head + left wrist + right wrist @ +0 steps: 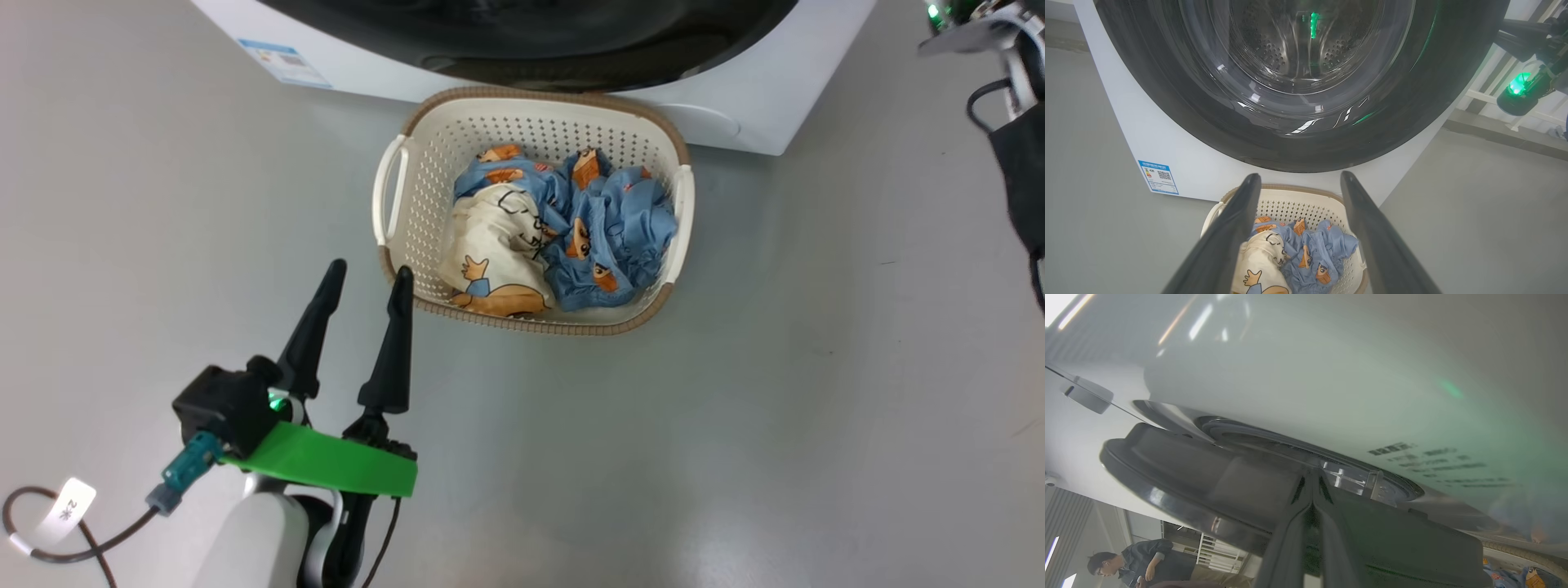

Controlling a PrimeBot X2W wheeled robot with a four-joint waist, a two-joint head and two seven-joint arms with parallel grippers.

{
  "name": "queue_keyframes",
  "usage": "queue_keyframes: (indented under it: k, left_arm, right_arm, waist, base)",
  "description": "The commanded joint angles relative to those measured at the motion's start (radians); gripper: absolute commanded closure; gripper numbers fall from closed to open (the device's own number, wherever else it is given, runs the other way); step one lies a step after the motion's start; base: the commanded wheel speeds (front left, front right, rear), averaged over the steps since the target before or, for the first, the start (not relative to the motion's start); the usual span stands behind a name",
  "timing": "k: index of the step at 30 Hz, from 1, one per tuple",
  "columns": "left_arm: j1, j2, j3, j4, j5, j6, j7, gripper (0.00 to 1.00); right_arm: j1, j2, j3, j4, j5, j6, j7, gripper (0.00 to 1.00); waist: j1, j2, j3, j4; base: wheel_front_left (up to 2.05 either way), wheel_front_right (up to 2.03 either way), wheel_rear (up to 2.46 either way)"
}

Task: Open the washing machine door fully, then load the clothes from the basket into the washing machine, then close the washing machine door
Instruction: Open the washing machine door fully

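1. Head view: the basket point(535, 92) stands on the grey floor point(775, 425), its far rim at the foot of the washing machine point(759, 98). The clothes point(604, 229) lie inside it, the cream piece toward the basket's left side and the blue printed ones toward its right.
2. The lower arc of the washing machine door point(531, 57), glossy black, shows above the basket. A blue label point(286, 61) sits at the machine's lower left corner.
3. The left gripper point(368, 276) is just beside the basket's near left corner. Its fingers point(313, 327) are spread wide and hold nothing.
4. Left wrist view: the left fingers point(1224, 241) are wide apart and point toward the washing machine. The clothes point(1306, 249) show between them. Above the basket, the door's black rim point(1167, 102) circles the clear window point(1298, 61), and the steel drum shows through the glass. A green light point(1519, 83) glows on dark hardware at the upper right.
5. Right wrist view: the right gripper point(1312, 477) has its fingers point(1288, 551) pressed together with nothing between them. The tips are at the door's dark edge point(1180, 465), next to a clear plastic piece point(1347, 477). I cannot tell whether they touch it, or whether the door is latched or slightly ajar.
6. The machine's white front point(1331, 375) is at the top of this view. A person point(1122, 563) is at the lower left, and a scrap of the clothes point(1515, 577) at the lower right.
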Motion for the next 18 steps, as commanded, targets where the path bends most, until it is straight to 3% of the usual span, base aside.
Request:
queue_keyframes:
  k: [1, 18]
  left_arm:
    - [-0.023, 0.018, 0.022, -0.03, -0.015, -0.002, -0.006, 0.0]
    - [-0.029, 0.018, 0.001, -0.027, -0.024, -0.002, -0.006, 0.0]
  right_arm:
    - [-0.029, 0.005, 0.009, -0.016, -0.003, 0.002, 0.007, 1.0]
    - [-0.011, 0.018, 0.071, -0.041, -0.013, 0.002, 0.05, 1.0]
  waist:
    - [0.0, 0.0, 0.011, 0.013]
    - [0.0, 0.0, -0.003, 0.02]
  base:
    - [0.0, 0.0, 0.0]
    - [0.0, 0.0, 0.0]
